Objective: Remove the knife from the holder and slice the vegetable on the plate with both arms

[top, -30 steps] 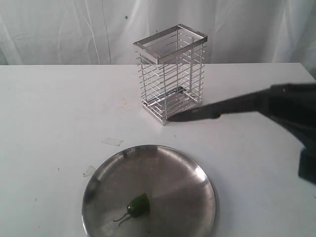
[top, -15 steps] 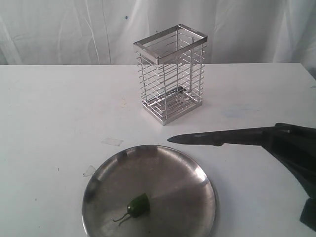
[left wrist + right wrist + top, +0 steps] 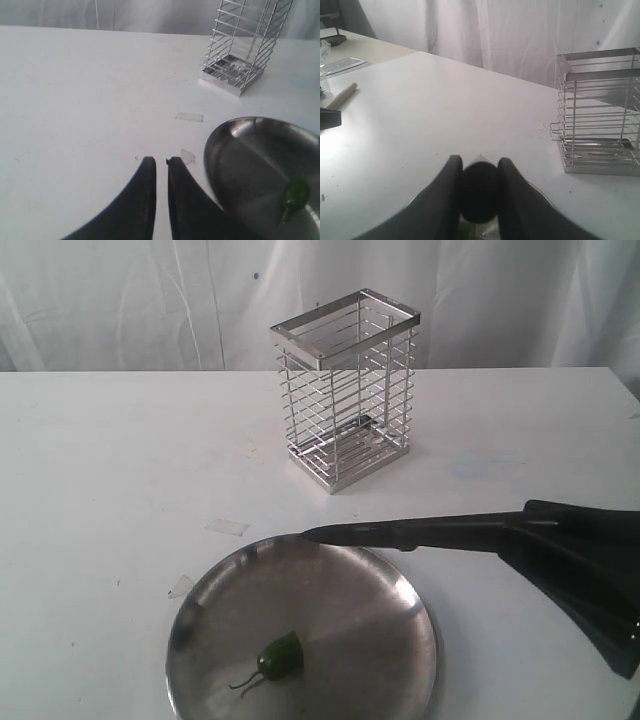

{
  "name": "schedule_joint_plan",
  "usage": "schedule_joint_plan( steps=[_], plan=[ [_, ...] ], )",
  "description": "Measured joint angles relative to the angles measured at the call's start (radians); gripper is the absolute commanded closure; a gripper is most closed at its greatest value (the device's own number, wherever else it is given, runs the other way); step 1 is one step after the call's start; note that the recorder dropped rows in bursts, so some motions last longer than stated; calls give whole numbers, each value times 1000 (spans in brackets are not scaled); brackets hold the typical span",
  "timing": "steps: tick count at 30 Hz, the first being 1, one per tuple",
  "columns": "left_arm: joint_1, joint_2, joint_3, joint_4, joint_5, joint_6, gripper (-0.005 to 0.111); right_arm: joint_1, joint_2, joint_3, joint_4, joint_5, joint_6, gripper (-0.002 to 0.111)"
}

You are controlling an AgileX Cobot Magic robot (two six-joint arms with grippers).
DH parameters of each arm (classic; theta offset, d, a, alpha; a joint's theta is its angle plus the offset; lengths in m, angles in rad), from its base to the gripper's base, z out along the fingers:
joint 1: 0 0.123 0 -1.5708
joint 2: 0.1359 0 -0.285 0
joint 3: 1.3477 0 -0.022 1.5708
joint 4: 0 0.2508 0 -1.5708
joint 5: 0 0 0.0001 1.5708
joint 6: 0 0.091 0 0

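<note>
Your right tool (image 3: 479, 192) is clamped on the knife (image 3: 400, 534), holding it roughly level with the tip just over the plate's (image 3: 395, 585) far rim. The cut pepper (image 3: 280, 656) sits on the plate, near the tabletop's (image 3: 110, 470) front edge. The holder (image 3: 345, 390) stands upright toward the back edge, well apart from the plate. Your left tool (image 3: 161, 165) hovers beside the plate, fingers nearly together, gripping nothing.

Dark fingers (image 3: 150, 200) nearly together above white desk (image 3: 75, 100); plate (image 3: 235, 160) with vegetable (image 3: 295, 192) beside, holder (image 3: 245, 45) beyond.
</note>
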Motion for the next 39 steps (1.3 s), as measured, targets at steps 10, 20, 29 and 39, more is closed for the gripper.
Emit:
schedule_joint_plan(
  steps=[10, 20, 29, 39],
  plan=[
    [-10, 0, -5, -103, -177, -358, 91, 70, 0, 1, 4, -58, -20, 103],
    [-280, 111, -285, -312, 129, -45, 104, 70, 0, 1, -6, -69, -86, 103],
    [-360, 694, -414, -789, 139, 631, 103, 83, 36, -104, -7, -121, -88, 103],
    [-360, 1032, -590, -1355, 56, 1283, 103, 144, 290, -161, -7, -311, -44, 103]
  ],
)
